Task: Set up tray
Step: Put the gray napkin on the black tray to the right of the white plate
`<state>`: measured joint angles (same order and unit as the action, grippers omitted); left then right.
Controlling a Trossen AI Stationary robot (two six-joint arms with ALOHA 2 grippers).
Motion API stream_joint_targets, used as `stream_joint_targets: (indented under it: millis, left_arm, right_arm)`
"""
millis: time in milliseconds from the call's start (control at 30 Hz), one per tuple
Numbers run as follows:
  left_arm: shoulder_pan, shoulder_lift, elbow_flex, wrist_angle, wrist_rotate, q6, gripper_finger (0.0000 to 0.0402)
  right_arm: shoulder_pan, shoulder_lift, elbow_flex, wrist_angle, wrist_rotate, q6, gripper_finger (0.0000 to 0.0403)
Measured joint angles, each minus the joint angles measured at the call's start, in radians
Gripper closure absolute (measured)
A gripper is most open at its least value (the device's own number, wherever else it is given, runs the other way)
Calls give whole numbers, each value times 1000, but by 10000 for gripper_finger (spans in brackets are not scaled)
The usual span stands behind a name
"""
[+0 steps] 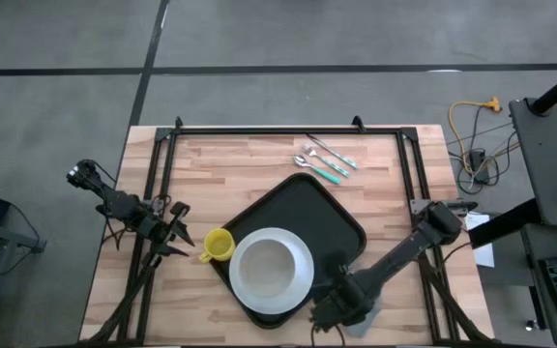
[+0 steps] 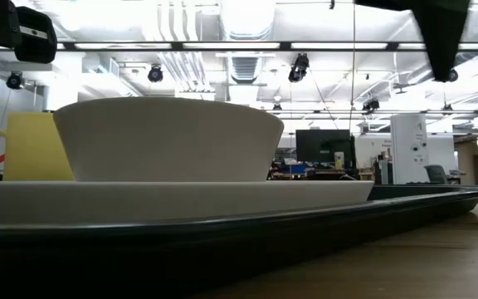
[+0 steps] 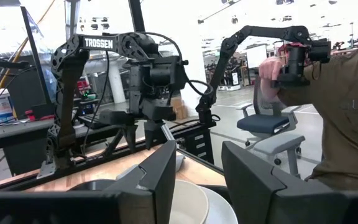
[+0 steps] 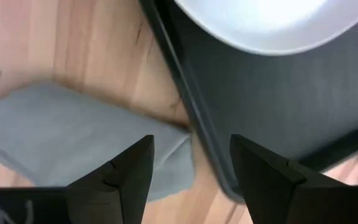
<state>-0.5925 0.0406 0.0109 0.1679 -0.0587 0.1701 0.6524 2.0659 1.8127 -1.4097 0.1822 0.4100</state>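
The black tray point(image 1: 332, 217) lies askew on the middle of the wooden table. On it rests a white plate point(image 1: 303, 275) bearing a white bowl point(image 1: 264, 266); the low view shows the bowl point(image 2: 168, 141) standing upright on the plate point(image 2: 173, 199). A yellow cup point(image 1: 218, 246) stands by the tray's left rim. My right gripper point(image 1: 332, 307) points down, open, above the tray's near right rim point(image 4: 185, 118) and a grey cloth point(image 4: 73, 134) lying flat on the table. My left gripper point(image 1: 177, 232) waits open at the table's left, touching nothing.
Cutlery with teal handles point(image 1: 325, 161) lies on the table beyond the tray's far corner. A black frame point(image 1: 278, 129) runs along the table's far and side edges. The left wrist view shows a person point(image 3: 347, 124) beyond the table. Bare wood shows left of the cup.
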Motion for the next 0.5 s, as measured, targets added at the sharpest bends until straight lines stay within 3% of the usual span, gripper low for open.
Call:
stream_joint_targets:
  millis: [233,500]
  left_arm:
    - [0,0,0,0,0,0,285]
    - [0,0,0,-1,0,0,285]
  right_arm:
    - [46,-137,-161,44,44,225,199]
    - [144,-403,-477,332,45,639,199]
